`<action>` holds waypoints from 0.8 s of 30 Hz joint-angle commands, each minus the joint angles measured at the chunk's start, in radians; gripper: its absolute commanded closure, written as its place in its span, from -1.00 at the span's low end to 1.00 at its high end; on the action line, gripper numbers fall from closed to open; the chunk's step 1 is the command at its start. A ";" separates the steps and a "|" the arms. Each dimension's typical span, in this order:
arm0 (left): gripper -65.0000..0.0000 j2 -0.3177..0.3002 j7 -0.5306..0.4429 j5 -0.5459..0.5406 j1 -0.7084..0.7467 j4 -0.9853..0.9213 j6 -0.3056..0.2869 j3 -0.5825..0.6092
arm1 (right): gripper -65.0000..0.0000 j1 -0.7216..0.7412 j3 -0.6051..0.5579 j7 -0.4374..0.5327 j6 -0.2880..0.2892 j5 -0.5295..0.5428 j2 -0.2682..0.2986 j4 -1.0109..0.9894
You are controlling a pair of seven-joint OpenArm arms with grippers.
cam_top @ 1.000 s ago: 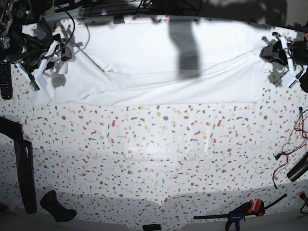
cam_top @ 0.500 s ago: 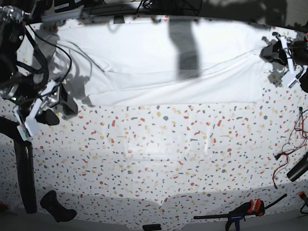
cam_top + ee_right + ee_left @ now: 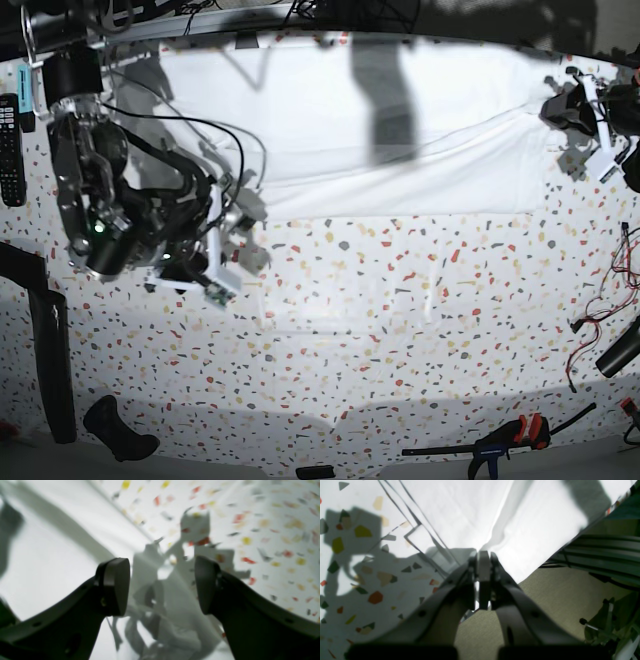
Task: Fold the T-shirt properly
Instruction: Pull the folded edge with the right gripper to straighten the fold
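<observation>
The white T-shirt (image 3: 330,130) lies spread along the far side of the speckled table (image 3: 380,320), its front hem running straight across. At its right end my left gripper (image 3: 572,106) is shut on the shirt's edge. In the left wrist view the fingertips (image 3: 483,557) pinch fabric of the T-shirt (image 3: 470,510), and creases run out from them. My right gripper (image 3: 247,232) hovers open over the hem's left part. In the right wrist view its fingers (image 3: 116,590) stand wide apart with nothing between them, above the T-shirt (image 3: 50,550) and the table.
A black remote (image 3: 10,140) lies at the left edge above a black bar (image 3: 50,350). A dark handle (image 3: 120,430) and a black-and-red clamp (image 3: 505,440) sit along the near edge. Cables (image 3: 600,320) trail at the right. The table's edge and the floor (image 3: 557,597) lie beside my left gripper.
My right arm has swung from the shirt's far left corner down and to the right, and now hangs over the front hem, open throughout. The left gripper has not moved.
</observation>
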 commanded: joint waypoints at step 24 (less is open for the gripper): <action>1.00 -0.022 -0.009 -0.016 -0.005 0.014 -0.007 -0.011 | -0.22 0.036 -0.100 -0.236 0.005 0.425 0.115 -0.077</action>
